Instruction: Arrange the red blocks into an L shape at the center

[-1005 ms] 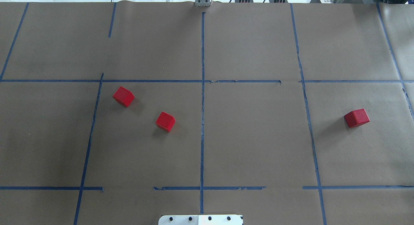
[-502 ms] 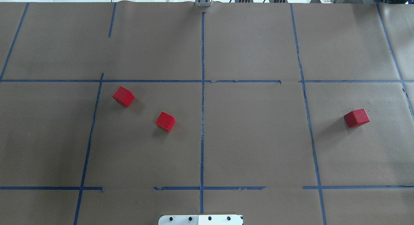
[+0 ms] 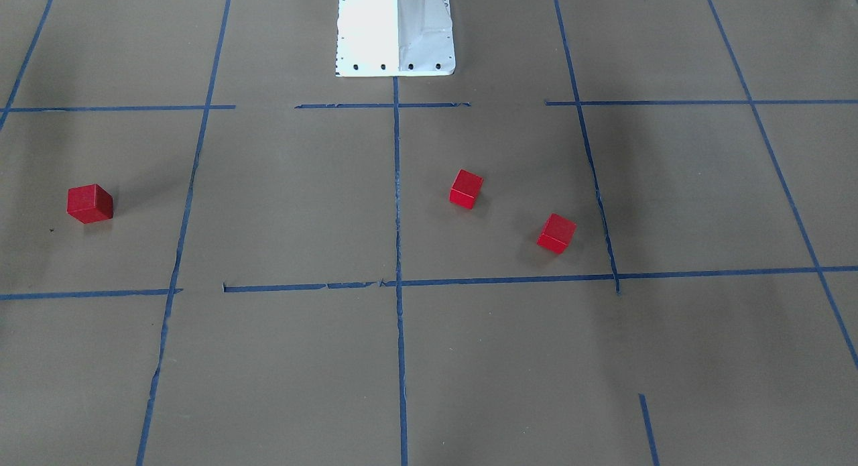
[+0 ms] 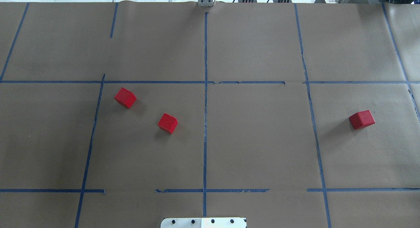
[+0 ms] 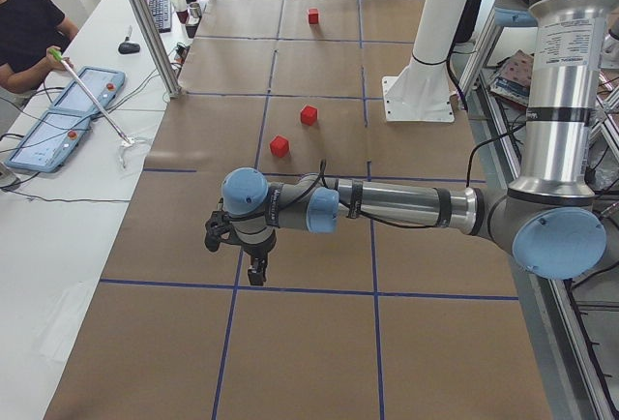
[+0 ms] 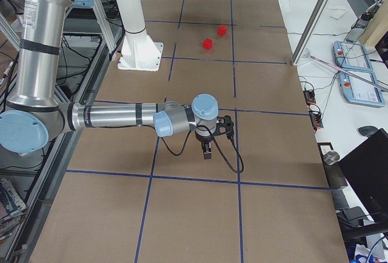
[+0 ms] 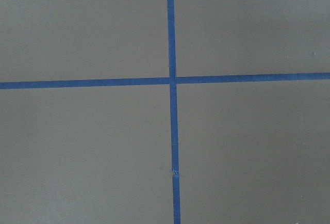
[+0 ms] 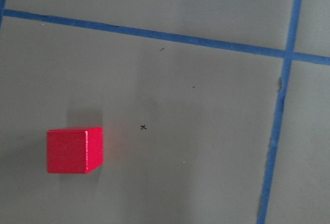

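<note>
Hovering | right hand near lone red block | left hand far from other red blocks | grips: cannot tell

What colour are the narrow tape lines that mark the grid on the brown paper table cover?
Blue. The narrow tape lines show best in the overhead exterior view.

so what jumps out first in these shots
Three bright red blocks pop against the brown paper. Two sit apart in the center cell, left of its blue tape line; one sits alone in another cell on the robot's right. None touch, so no L yet.
</note>
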Robot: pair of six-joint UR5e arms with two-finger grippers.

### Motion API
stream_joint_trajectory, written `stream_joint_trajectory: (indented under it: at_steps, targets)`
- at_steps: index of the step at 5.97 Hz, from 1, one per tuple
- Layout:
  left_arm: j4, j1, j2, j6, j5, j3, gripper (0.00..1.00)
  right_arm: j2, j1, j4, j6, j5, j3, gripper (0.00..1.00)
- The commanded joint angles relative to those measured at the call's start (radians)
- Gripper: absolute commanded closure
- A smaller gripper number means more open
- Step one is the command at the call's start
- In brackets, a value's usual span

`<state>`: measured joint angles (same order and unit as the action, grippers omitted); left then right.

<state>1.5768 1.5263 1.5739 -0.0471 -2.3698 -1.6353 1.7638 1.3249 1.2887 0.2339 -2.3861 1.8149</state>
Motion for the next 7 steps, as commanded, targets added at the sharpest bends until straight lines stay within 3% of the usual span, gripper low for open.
stream_joint_trajectory:
  at_steps: [1, 2, 4, 5, 7]
  targets:
    - [0.0, 0.0, -0.002, 0.001, 0.0, -0.009, 0.0, -0.007, -0.208, -0.195, 0.262, 0.125, 0.0, 0.0]
    - [0.0, 0.0, 0.0, 0.0, 0.0, -0.008, 0.0, -0.01, -0.284, -0.247, 0.344, 0.166, -0.006, 0.0]
    - [-0.001, 0.0, 0.0, 0.001, 0.0, -0.006, 0.0, -0.041, -0.332, -0.244, 0.361, 0.169, -0.018, 0.0]
    - [0.0, 0.0, -0.002, 0.001, 0.0, -0.008, 0.0, -0.081, -0.346, -0.249, 0.36, 0.169, -0.084, 0.01]
    - [0.0, 0.0, -0.002, 0.001, 0.0, -0.006, 0.0, -0.122, -0.36, -0.247, 0.361, 0.17, -0.129, 0.01]
